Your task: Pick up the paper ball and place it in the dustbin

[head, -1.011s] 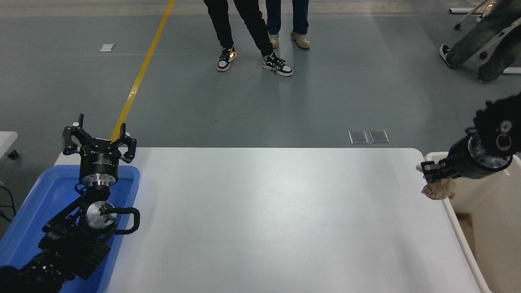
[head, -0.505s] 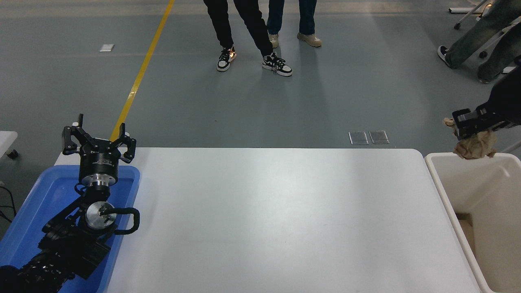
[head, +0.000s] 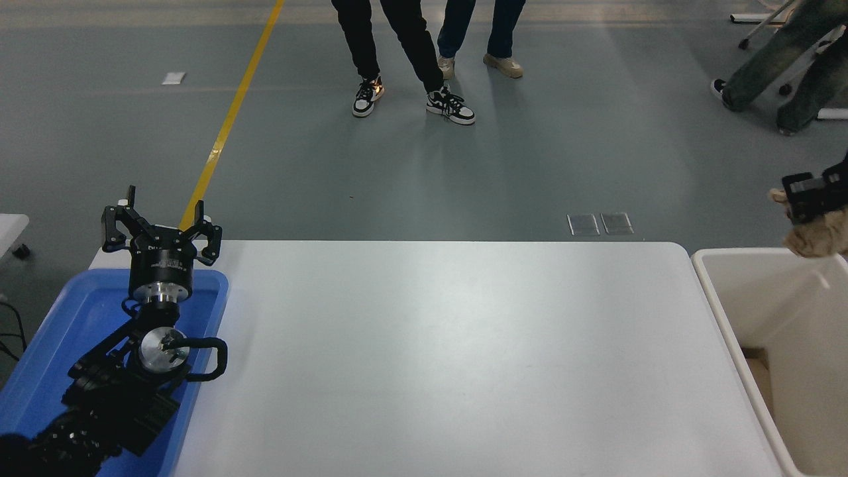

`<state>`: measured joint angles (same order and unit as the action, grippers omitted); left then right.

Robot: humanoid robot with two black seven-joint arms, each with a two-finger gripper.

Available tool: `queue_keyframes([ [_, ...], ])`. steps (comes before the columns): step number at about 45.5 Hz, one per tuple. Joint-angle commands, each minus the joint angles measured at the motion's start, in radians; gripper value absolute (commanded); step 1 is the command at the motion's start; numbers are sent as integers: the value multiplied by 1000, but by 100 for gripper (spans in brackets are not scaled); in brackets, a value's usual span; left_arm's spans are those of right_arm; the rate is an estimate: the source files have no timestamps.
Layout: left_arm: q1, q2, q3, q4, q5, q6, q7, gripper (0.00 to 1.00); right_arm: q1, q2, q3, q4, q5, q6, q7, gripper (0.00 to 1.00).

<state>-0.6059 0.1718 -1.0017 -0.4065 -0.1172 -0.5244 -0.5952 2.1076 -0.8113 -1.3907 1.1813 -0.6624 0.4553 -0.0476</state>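
The tan paper ball (head: 820, 240) hangs at the picture's right edge, just above the far rim of the cream-white dustbin (head: 721, 318). My right gripper (head: 809, 197) is shut on the paper ball from above; most of the arm is out of view past the right edge. The dustbin stands off the table's right end, and its inside shows a brown patch low down. My left gripper (head: 161, 233) is open and empty, parked at the lower left over the blue tray.
A shallow blue tray (head: 207, 286) sits at the table's left end under the left arm. The white table (head: 450, 358) lies between tray and dustbin. People's legs stand on the grey floor beyond the table, at the top middle and top right.
My right gripper has lifted the paper ball from beside the dustbin's near-left rim, up and to the right, to above the bin's far rim. The left arm has not moved.
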Motion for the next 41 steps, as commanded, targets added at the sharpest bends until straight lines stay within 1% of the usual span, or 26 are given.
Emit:
queue_keyframes([
  [1,0,0,0,0,-1,0,-2,99,-470,-144,226,-322,-36,-182,2,0],
  [8,-2,-1,0,0,-1,0,0,99,-872,-118,544,-495,-6,-264,-8,0],
  [13,-2,0,0,0,-1,0,0,99,-1107,-7,728,-636,78,-311,-12,0],
  [16,-2,0,0,0,-1,0,0,99,-1231,62,783,-748,157,-340,-15,0],
  [19,-2,0,0,0,-1,0,0,99,-1330,151,799,-859,239,-360,-29,0],
  [22,-2,0,0,0,-1,0,0,99,-1382,227,806,-930,305,-365,-55,0],
  [25,-2,0,0,0,-1,0,-2,99,-1402,264,811,-934,365,-371,-80,0],
  [28,-2,0,0,0,-1,0,0,99,-1408,294,817,-933,397,-392,-95,0],
  [32,-2,0,0,0,-1,0,0,99,-1422,325,831,-933,403,-417,-101,0],
  [40,-2,0,0,0,-1,0,0,99,-1422,325,852,-925,403,-420,-104,0],
  [41,-2,0,0,0,-1,0,-2,99,-1422,324,852,-924,403,-420,-103,1],
])
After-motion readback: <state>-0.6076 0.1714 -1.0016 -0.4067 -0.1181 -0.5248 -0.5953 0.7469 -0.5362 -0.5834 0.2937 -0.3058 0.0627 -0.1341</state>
